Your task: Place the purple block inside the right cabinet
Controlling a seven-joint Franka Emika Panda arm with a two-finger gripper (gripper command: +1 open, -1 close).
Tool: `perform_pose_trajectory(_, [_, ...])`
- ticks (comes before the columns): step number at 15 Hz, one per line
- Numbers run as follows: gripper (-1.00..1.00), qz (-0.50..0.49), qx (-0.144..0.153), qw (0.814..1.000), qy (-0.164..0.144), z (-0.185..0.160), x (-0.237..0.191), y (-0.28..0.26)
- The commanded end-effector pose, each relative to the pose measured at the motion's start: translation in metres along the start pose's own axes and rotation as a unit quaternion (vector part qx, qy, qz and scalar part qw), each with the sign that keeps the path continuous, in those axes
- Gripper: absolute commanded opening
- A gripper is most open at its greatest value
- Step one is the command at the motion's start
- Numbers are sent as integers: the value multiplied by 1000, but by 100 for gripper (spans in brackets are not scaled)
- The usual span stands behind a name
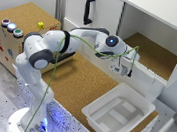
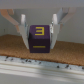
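Observation:
In the wrist view the purple block point(image 2: 40, 43), a dark purple cube with a yellow "3" on its face, sits between my two fingers point(image 2: 23, 31). My gripper point(image 2: 40, 37) is shut on it, above a cork surface. In the exterior view my gripper point(image 1: 122, 69) hangs just in front of the low front wall of the right cabinet point(image 1: 152, 54), a white box with a cork floor. The block itself is too small to make out in that view.
A white plastic bin point(image 1: 117, 112) stands on the cork table below the gripper. The white door with a black handle point(image 1: 89, 10) is behind the arm. At the exterior view's left, a wooden box point(image 1: 21, 32) carries coloured buttons and a small yellow cube point(image 1: 40, 24).

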State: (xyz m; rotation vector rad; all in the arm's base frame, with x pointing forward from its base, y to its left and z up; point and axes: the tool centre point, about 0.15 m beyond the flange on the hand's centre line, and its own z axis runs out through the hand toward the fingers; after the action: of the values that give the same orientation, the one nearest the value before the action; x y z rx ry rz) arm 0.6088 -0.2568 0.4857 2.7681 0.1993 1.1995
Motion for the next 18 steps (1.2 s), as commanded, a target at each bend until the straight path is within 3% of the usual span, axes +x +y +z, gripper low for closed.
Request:
perform_pose_trajectory(1, [-100,7,44,998,-49,57,32,28])
perform_pose_trajectory(5, [-100,11,44,997,-69,74,28,25])
perform_pose_trajectory(6, [100,10,43,997,-68,71,28,22])
perform_pose_trajectory(10, [100,13,34,999,-29,31,28,12])
perform_pose_trajectory(16, [100,15,32,999,-2,-30,14,-1])
perform_pose_trajectory(18, [100,9,13,1000,0,-48,-3,-12])
